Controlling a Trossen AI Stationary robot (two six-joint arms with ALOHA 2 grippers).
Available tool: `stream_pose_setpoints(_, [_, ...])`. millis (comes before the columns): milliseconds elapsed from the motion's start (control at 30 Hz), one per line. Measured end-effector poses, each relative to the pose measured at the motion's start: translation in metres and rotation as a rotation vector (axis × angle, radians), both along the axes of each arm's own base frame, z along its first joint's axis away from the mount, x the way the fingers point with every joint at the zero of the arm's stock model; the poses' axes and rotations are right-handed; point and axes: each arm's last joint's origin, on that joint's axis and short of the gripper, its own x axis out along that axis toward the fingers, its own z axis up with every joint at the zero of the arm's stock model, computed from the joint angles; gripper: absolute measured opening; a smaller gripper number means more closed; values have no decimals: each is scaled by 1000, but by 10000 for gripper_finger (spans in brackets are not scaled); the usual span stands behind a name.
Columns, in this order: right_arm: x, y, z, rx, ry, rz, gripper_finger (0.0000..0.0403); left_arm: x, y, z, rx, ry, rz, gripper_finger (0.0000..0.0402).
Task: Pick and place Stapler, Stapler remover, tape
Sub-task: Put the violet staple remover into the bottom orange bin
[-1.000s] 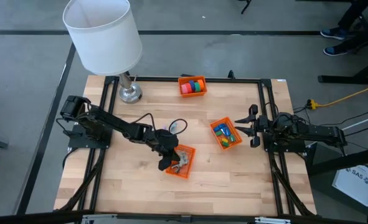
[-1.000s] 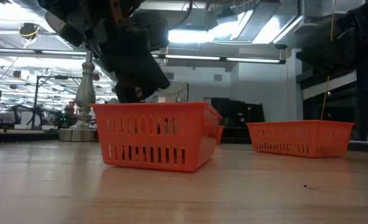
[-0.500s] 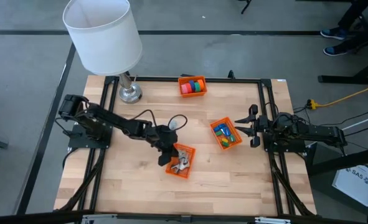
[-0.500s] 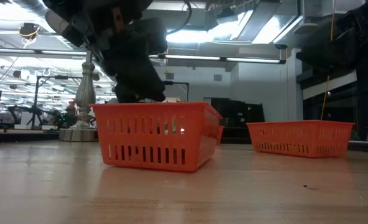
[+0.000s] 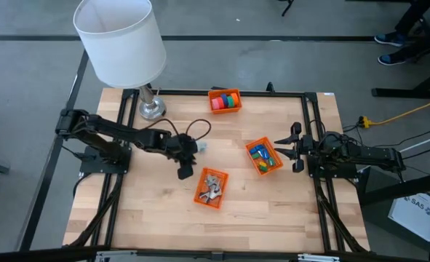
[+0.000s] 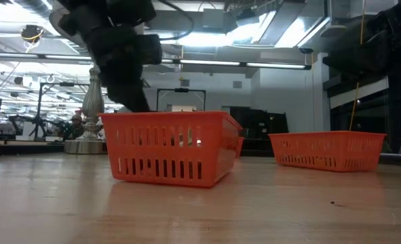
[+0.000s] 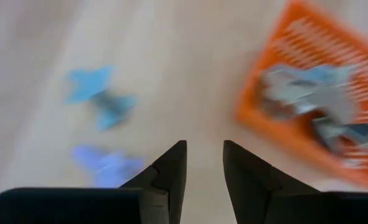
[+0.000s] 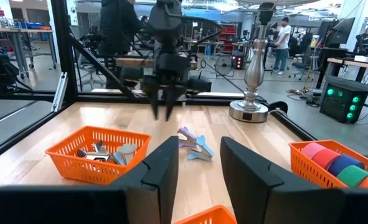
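My left gripper [image 5: 184,172] hangs empty over bare table, just left of an orange basket [image 5: 211,187] that holds grey and blue stapler removers [image 7: 308,99]; its fingers stand a little apart. Two more blue stapler removers [image 7: 99,99] lie on the wood [image 8: 193,144] beyond that basket, near the left wrist [image 5: 199,148]. The tape rolls [image 5: 225,100], red, green, pink and orange, fill a basket at the far edge. My right gripper [image 5: 291,148] waits open at the right side. I can make out no stapler.
A third orange basket [image 5: 263,156] with small blue, green and yellow pieces sits in front of the right gripper. A lamp with a white shade [image 5: 120,40] and a metal base [image 5: 152,109] stands at the far left corner. Bare wood lies along the near edge.
My left gripper has drawn back from above the stapler-remover basket, moving toward the table's left and far side. It now hangs beside the basket instead of over it. The basket and its contents have stayed in place.
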Motion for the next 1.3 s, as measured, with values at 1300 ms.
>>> stream_pose_setpoints(1300, [0, 0, 0, 0, 0, -1, 124, -4, -25, -46, 819, 392, -341, 83])
